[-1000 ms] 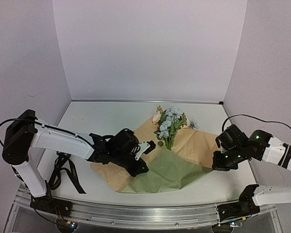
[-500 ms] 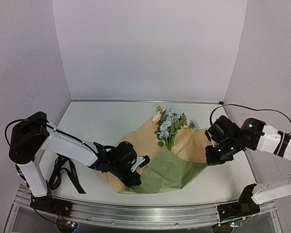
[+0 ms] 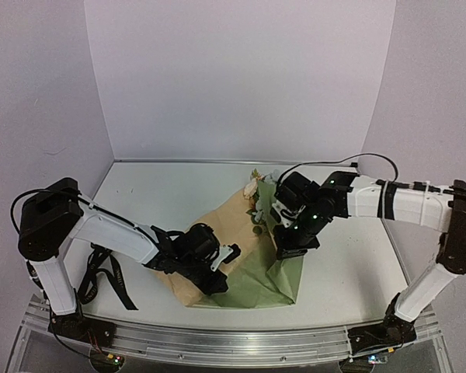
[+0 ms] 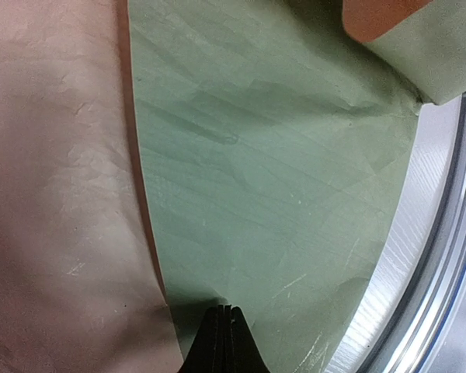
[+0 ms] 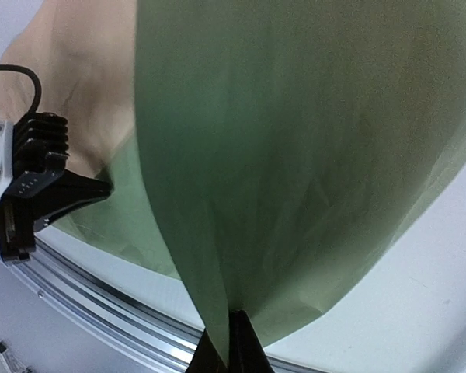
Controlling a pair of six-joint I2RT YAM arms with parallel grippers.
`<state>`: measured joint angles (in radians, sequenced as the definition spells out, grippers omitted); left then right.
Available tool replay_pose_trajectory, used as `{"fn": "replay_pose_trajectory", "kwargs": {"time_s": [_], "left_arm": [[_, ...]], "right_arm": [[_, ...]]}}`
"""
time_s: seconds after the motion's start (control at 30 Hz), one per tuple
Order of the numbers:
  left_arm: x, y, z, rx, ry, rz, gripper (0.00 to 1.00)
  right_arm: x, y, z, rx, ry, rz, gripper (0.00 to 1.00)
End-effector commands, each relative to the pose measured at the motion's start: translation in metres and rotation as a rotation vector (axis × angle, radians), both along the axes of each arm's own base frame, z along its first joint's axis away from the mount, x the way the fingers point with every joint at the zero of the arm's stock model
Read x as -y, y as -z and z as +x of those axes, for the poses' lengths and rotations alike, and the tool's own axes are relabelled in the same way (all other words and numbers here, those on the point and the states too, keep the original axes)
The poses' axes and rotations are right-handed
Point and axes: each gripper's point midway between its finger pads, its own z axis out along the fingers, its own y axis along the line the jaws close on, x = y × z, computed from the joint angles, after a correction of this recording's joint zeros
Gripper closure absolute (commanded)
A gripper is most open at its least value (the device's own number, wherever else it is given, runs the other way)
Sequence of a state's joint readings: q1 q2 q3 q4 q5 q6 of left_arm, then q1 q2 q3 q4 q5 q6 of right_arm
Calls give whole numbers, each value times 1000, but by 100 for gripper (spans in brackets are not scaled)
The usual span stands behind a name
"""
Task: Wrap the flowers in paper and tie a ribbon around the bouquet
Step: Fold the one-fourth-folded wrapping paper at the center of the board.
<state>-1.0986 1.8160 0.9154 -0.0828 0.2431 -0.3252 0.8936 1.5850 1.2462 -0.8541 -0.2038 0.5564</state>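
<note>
The paper (image 3: 217, 227) lay on the surface (image 3: 159, 190), tan face up on its left part, with the olive-green face folded over on its near right. The right tool (image 5: 231, 342) was clamped on the paper's green edge, holding that flap raised above the paper's middle. The flowers (image 3: 258, 203) lay at the paper's far edge, partly hidden by the right arm. The left tool (image 4: 224, 336), its fingers together, pressed on the paper where green met tan. The ribbon (image 3: 123, 286) lay left of the paper.
</note>
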Motion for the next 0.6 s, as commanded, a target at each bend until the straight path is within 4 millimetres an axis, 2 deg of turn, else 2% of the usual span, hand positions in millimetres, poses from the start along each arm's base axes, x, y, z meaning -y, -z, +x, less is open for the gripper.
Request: {"fn": "replay_pose_trajectory", "kwargs": {"time_s": [0.0, 0.1, 0.2, 0.33, 0.57], "left_arm": [[6, -13, 10, 33, -22, -43, 100], [6, -15, 12, 41, -27, -44, 99], [4, -20, 15, 53, -36, -47, 99], [3, -24, 18, 57, -43, -50, 98], [-2, -44, 21, 66, -61, -79, 93]], "right_arm": [[-50, -1, 7, -68, -4, 154, 100], [-73, 5, 13, -109, 2, 213, 98], [-88, 11, 16, -151, 9, 239, 94], [-93, 22, 15, -188, 6, 243, 87], [-99, 33, 12, -230, 1, 285, 62]]}}
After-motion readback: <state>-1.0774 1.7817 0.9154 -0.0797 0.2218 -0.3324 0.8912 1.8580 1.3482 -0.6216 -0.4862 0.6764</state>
